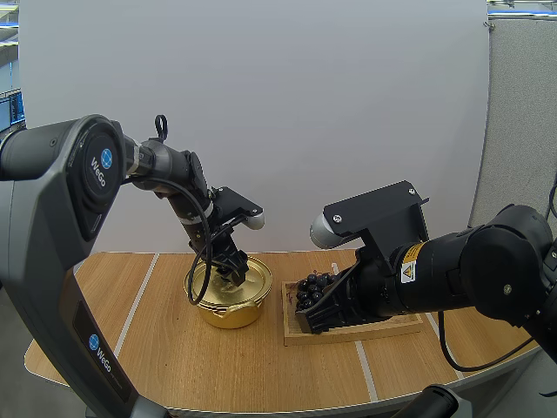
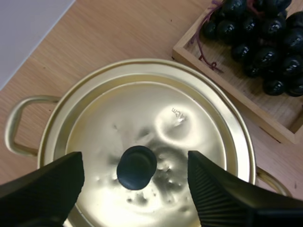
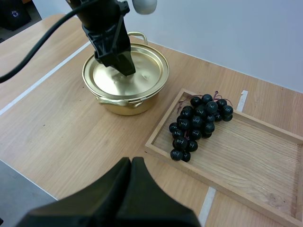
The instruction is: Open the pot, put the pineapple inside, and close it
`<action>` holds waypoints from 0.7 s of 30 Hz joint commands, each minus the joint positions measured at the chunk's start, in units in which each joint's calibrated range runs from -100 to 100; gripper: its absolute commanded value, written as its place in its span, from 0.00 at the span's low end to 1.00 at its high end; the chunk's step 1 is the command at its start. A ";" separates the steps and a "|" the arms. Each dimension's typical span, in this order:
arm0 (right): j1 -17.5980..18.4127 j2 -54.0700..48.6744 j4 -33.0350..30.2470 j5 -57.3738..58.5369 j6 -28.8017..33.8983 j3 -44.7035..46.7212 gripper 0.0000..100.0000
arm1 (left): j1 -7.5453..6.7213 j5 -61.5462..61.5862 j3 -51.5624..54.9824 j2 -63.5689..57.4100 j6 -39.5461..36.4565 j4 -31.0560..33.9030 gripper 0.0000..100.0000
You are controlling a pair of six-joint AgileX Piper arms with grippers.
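A golden pot [image 1: 228, 300] stands on the wooden table with its lid [image 2: 156, 127] on. My left gripper [image 1: 233, 268] hangs low over the lid, open, its two fingers [image 2: 47, 184] on either side of the black knob [image 2: 137, 167] without touching it. A bunch of dark grapes [image 3: 199, 120] lies at the near-left end of a wooden tray [image 3: 246, 161], right of the pot [image 3: 125, 94]. My right gripper [image 3: 131, 163] is shut on nothing and hovers above the table before the tray's corner [image 1: 296, 335]. No pineapple is in sight.
The tray [image 1: 374, 331] sits close beside the pot's right side. Pale tape lines [image 1: 135, 305] cross the tabletop. Bare wood lies in front of the pot and to its left, up to the table's rounded front edge.
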 commanded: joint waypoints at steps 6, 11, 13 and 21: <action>-0.27 -0.54 -0.31 0.06 0.21 -0.23 0.00 | -0.14 14.97 -14.26 -10.92 -2.65 2.25 1.00; -0.27 -0.54 0.07 0.06 0.21 -0.23 0.00 | -0.14 19.30 -22.60 -21.42 -2.74 2.25 1.00; -0.27 -0.54 0.07 0.06 0.21 -0.23 0.00 | -0.14 19.32 -25.19 -25.42 -2.74 2.25 1.00; -0.27 -0.54 0.07 0.06 0.21 -0.23 0.00 | -0.14 19.32 -32.97 -41.09 -2.74 2.33 1.00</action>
